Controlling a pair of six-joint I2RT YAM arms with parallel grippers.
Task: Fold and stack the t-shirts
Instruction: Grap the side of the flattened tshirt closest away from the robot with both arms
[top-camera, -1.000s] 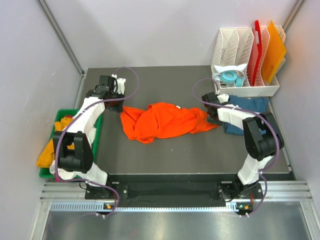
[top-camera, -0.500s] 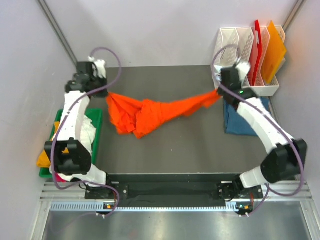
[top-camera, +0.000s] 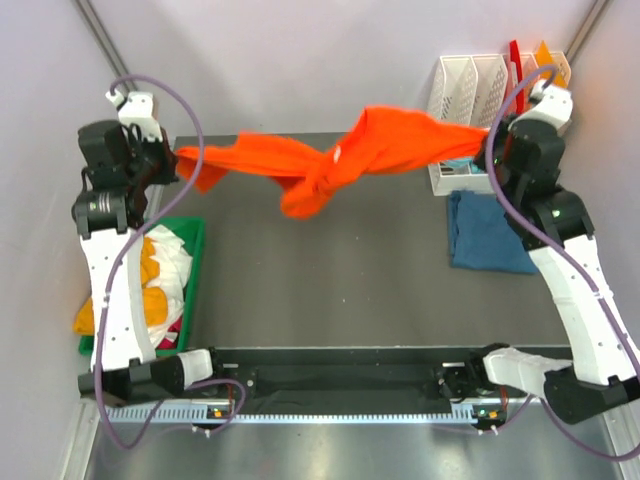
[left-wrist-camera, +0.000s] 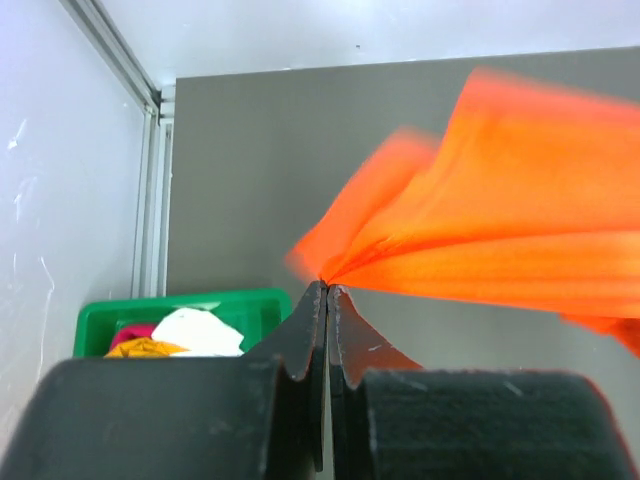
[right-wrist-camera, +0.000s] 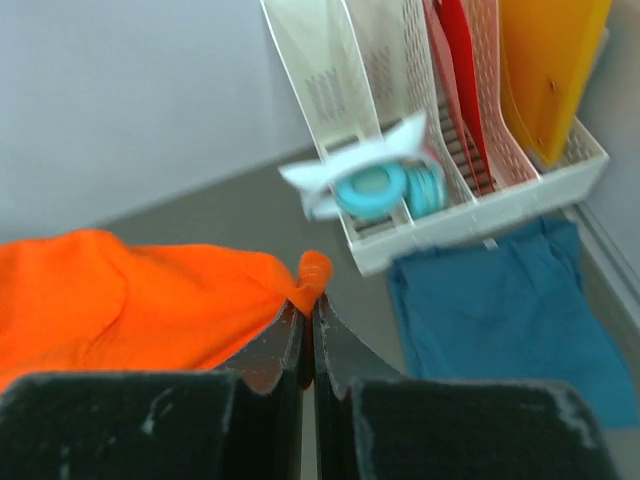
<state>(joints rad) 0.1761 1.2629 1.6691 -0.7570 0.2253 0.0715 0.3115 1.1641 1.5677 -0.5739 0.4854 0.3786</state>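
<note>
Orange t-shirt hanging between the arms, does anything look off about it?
Yes. The orange t-shirt, pinched at each end by the left pincer and right pincer, is not spread flat: its middle is twisted into a bunched clump that sags above the table.

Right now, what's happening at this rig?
Both arms hold the orange t-shirt in the air, stretched between them: the left hand is shut on one end, the right hand on the other. It hangs twisted and bunched in the middle. A blue t-shirt lies flat on the table by the white rack; more shirts sit in the green bin at left.
</note>
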